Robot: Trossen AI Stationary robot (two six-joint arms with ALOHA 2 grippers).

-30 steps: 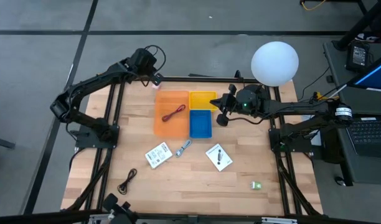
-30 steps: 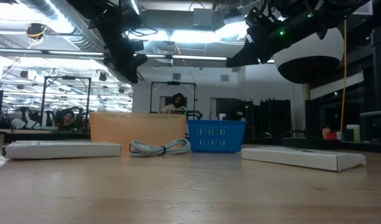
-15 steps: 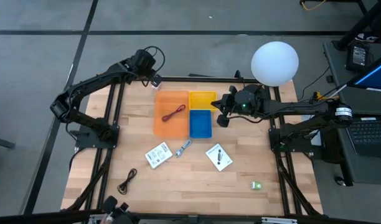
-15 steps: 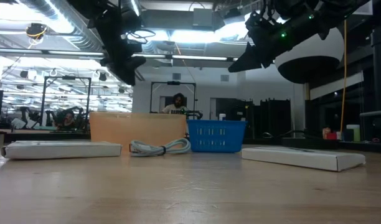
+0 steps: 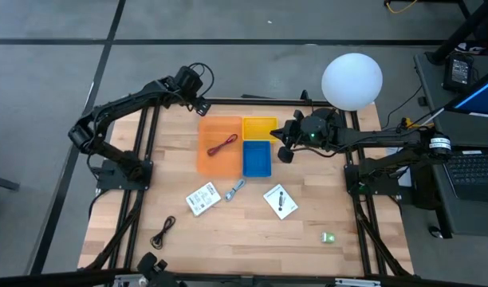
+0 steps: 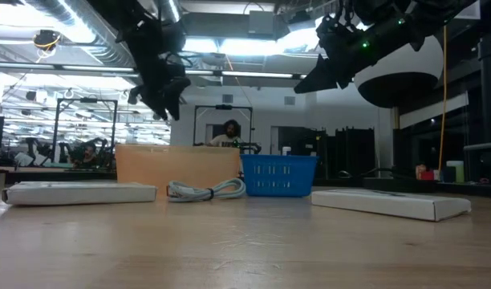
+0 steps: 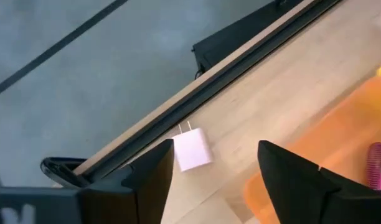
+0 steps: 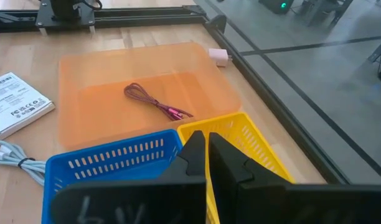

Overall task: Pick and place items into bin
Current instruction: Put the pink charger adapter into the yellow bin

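Right now your left gripper point(image 7: 215, 177) hangs with its jaws spread and nothing between them, at the far left corner of the table. A small white charger plug point(image 7: 192, 149) lies just ahead of the jaws, close to one fingertip rather than centred in the gap, and it sits close beside the dark table rail point(image 7: 240, 65). That is your main risk: come down as you are and one finger may land on the plug or knock it against the rail, or off the edge, instead of straddling it. The plug's prongs point toward the rail, so it could also twist as the jaws close.

The orange bin point(image 7: 340, 143) is just to the other side of the jaws, and the red cable point(image 5: 222, 145) already lies inside it. Watch that a finger does not catch the bin's rim as you line up.

Your right gripper point(image 8: 206, 152) waits with its jaws pressed together and nothing in them, above the seam between the blue basket point(image 8: 109, 162) and the yellow basket point(image 8: 240, 140). Lower it carelessly and it will strike those walls.
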